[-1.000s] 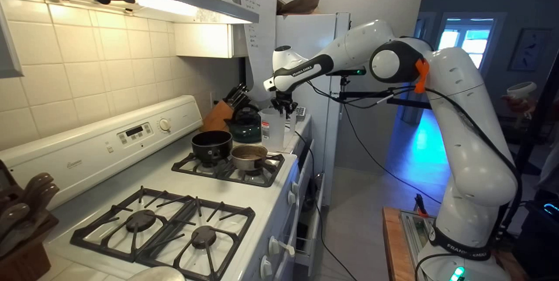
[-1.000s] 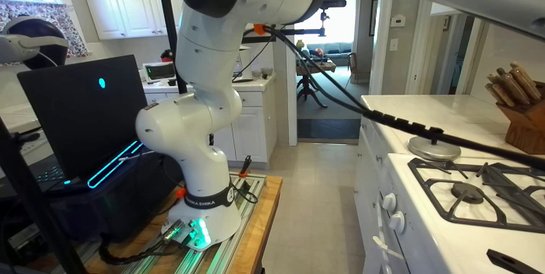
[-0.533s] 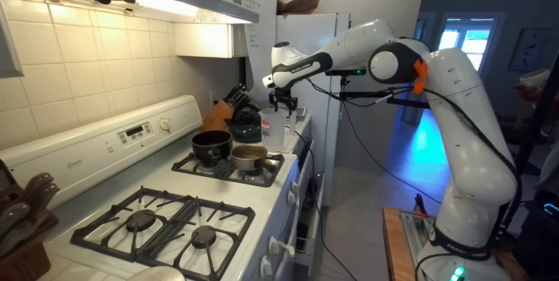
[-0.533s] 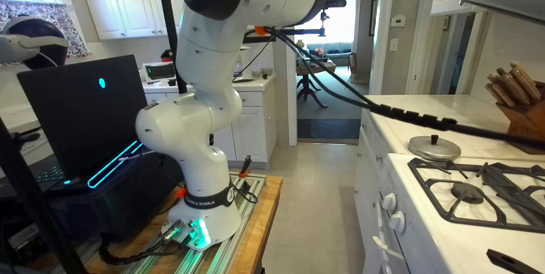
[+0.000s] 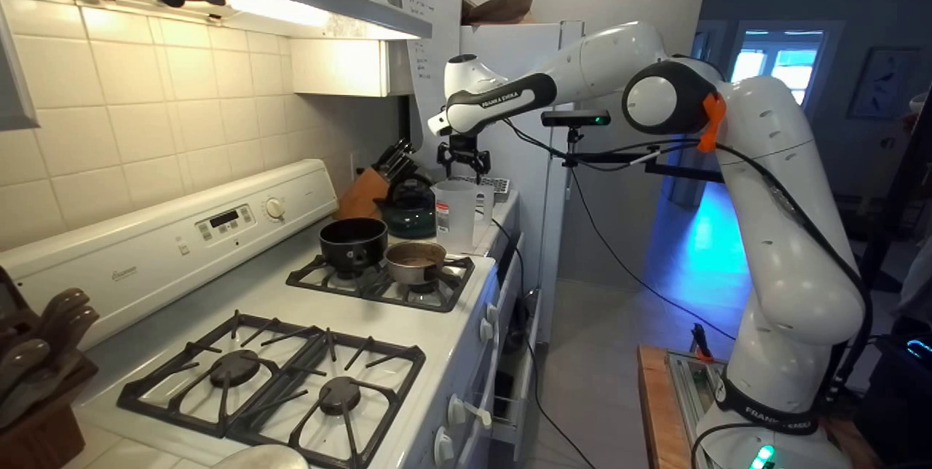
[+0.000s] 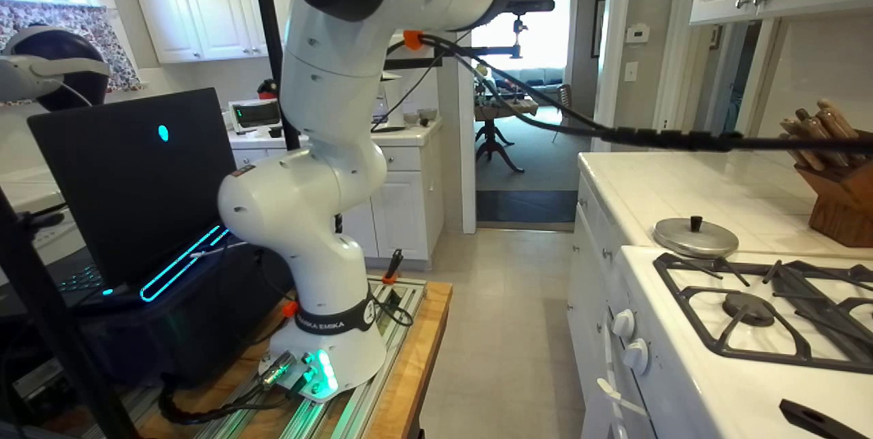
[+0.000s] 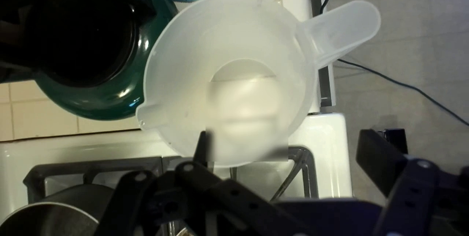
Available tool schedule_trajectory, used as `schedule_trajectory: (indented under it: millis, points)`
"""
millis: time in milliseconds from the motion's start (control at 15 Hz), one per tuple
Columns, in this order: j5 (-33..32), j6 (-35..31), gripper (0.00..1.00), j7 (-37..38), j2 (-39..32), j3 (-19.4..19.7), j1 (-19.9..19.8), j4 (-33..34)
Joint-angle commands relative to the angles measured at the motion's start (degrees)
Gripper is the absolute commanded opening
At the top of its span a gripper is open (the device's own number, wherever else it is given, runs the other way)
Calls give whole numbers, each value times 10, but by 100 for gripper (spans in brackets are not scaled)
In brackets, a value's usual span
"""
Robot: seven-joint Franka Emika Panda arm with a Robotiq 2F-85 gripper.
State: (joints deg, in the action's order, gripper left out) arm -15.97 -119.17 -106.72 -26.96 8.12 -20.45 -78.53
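Over by the stove, the jaws hang wide apart just above a cloudy plastic pitcher, on the counter beside a green kettle

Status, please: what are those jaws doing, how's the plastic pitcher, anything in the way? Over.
Jaws open, nothing held. Plastic pitcher upright below them. Green kettle close beside it, possibly tight on that side.
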Motion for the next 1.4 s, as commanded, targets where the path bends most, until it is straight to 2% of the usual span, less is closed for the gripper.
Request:
schedule_trajectory:
  millis: [0, 200, 733, 1333]
  points:
    - [-13, 16, 100, -42, 47, 0, 19, -37]
    - [-16, 14, 100, -108, 73, -8, 32, -60]
    - [40, 12, 100, -323, 112, -42, 39, -101]
    - [68, 65, 100, -551, 138, -57, 62, -134]
